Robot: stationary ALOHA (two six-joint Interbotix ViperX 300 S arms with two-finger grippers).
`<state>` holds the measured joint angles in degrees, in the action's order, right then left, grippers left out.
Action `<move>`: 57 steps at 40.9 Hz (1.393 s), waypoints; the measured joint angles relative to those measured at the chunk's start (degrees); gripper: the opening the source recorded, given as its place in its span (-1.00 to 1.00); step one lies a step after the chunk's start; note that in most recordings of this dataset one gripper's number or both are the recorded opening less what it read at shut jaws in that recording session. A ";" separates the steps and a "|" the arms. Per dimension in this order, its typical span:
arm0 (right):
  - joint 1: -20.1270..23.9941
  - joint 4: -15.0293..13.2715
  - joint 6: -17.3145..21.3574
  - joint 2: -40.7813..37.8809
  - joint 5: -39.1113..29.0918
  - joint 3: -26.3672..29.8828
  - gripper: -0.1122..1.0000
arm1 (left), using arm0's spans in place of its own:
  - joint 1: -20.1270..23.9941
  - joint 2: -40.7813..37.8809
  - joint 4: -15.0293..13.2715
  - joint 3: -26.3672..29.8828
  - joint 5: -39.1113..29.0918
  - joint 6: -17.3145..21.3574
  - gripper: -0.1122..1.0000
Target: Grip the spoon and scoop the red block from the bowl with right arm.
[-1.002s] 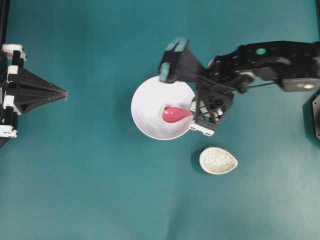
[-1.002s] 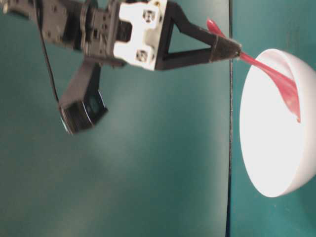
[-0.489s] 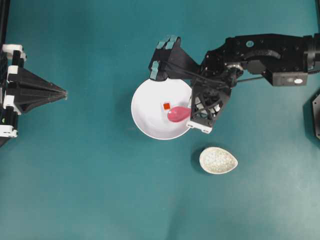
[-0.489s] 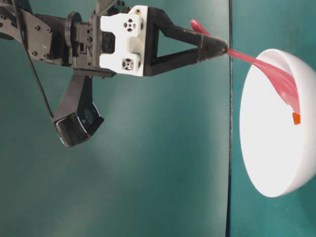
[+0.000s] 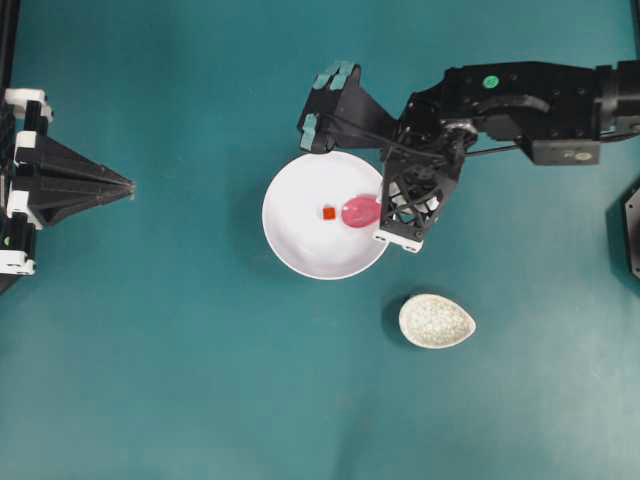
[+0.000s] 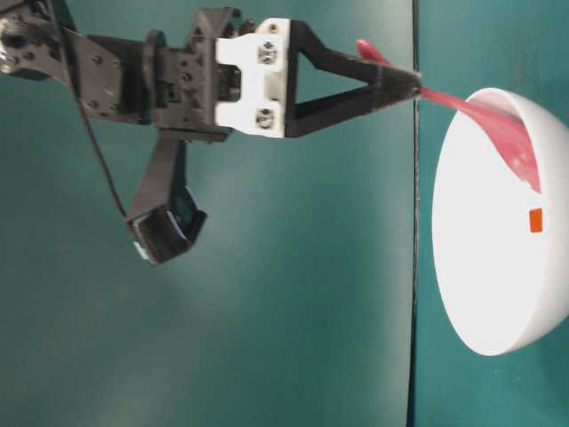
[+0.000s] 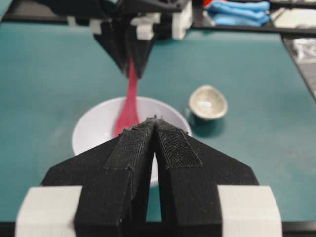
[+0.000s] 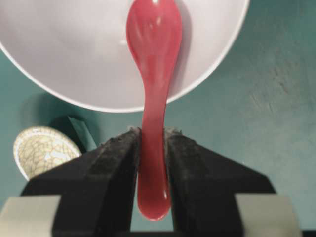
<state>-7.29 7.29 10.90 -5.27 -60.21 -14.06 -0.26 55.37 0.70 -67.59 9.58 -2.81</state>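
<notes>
Teal table: spoon inside bowl rim.

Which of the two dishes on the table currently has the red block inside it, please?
The large plain white bowl holds the red block; the small speckled egg-shaped dish beside it shows nothing inside.

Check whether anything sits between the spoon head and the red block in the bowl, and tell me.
Nothing visible does. The right hand is shut on the spoon, whose head hangs inside the bowl. The red block lies just beside the head on the bare white bowl floor, apart from it, with only open bowl surface between them.
</notes>
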 measured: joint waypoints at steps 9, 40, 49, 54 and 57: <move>0.00 0.00 -0.09 -1.49 4.31 0.00 -0.39 | 0.00 0.00 0.00 0.00 0.00 0.00 -0.80; 2.64 2.55 -0.18 -1.67 8.17 0.09 -0.39 | 0.00 -0.09 0.09 0.00 0.09 0.09 -0.80; 2.64 2.55 -0.26 -1.67 10.11 0.00 -0.39 | 0.00 -0.09 0.09 0.00 0.00 0.09 -0.80; 2.64 2.55 -0.18 -1.67 10.99 0.09 -0.39 | 0.00 0.00 0.09 0.00 0.00 0.09 -0.80; 2.64 2.55 -0.18 -1.67 11.60 0.00 -0.39 | 0.00 -0.09 0.09 0.00 0.00 0.09 -0.80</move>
<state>-4.66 9.84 10.72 -6.94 -48.60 -14.06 -0.26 55.28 0.79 -67.59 9.58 -2.72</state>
